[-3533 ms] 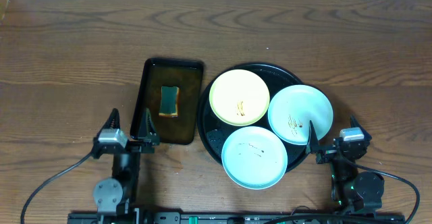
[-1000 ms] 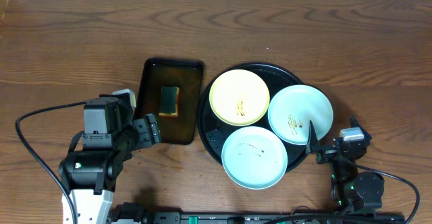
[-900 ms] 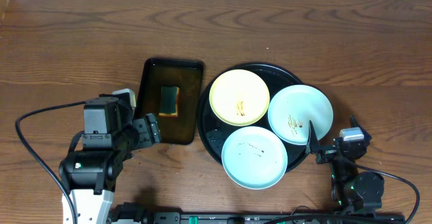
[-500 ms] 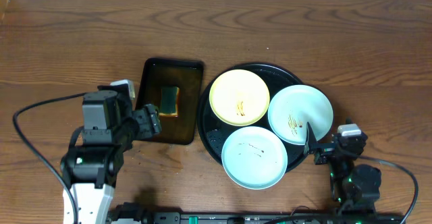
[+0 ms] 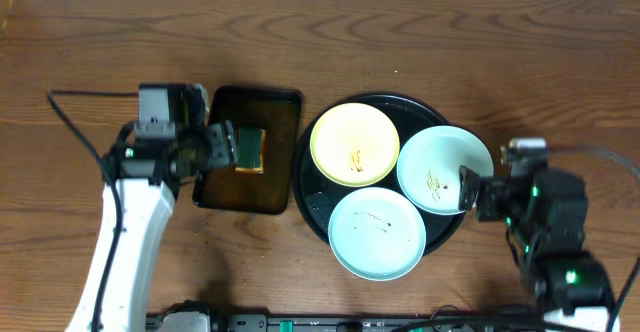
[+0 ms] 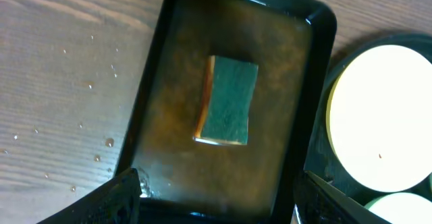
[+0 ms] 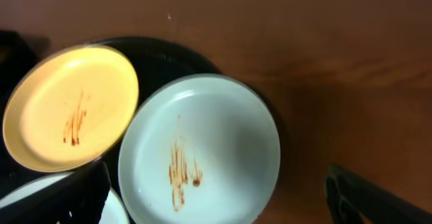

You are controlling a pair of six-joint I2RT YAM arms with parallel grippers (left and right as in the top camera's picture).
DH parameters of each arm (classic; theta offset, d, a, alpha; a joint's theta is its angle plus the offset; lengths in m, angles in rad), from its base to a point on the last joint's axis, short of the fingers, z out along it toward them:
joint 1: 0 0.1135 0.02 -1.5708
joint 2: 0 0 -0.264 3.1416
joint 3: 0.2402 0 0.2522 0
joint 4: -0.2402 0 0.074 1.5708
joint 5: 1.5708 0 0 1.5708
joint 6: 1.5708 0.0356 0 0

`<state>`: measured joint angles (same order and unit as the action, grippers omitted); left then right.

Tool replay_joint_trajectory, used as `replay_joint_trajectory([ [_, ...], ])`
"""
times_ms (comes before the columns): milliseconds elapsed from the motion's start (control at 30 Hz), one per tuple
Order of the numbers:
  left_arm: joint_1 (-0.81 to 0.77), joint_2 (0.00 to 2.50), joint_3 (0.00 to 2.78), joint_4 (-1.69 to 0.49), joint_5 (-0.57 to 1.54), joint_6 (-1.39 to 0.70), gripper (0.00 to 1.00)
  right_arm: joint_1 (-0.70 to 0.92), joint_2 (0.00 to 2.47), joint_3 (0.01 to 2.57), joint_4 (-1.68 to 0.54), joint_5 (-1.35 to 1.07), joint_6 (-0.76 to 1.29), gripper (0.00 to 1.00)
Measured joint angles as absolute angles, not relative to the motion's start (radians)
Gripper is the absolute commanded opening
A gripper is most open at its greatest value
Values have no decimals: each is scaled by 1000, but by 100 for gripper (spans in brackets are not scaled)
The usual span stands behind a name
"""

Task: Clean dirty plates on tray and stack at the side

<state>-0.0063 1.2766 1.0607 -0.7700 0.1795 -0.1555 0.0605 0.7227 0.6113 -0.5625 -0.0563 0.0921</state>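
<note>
Left of frame, overhead: left hand [image 5: 225,144] sits over the left edge of the rectangular brown tray [image 5: 270,187], just beside the sponge [image 5: 250,149]. In the wrist view its fingers stand wide, one in each lower corner, with nothing between them. The sponge lies flat, green face up, a little above the gap. The tray floor looks wet. Droplets show on the worktop [image 6: 61,62].

Step in hand, as we judge it, is fetching the sponge.
- We bring the hand up-frame until the sponge is centred between the fingers.
- The fingers already flank its narrow width, so no wrist turn is needed.
- We go down short of the tray floor and close firmly; a wet sponge gives and may slip.

Centre: all three plates sit on the round black tray [image 5: 305,197], each streaked brown and none stacked: yellow plate [image 5: 355,144] upper left, lower mint plate [image 5: 377,232] overhanging the rim, right mint plate [image 5: 445,169].

Right: right hand [image 5: 468,189] is wide and empty at the right mint plate's lower-right rim. We cannot tell whether it touches. It is best used to steady that plate during wiping.
</note>
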Motion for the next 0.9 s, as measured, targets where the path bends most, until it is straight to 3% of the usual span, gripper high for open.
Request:
replay_joint_trajectory([
  [300, -60, 1440, 1110, -767, 174, -136, 73, 60, 986, 786, -651, -72, 96, 99],
  [667, -153, 1640, 1110, -641, 91, -100, 69, 60, 1022, 787, -646, -75, 99, 99],
  [900, -153, 1750, 1110, -608, 40, -96, 60, 60, 1022, 787, -645, -75, 99, 99],
])
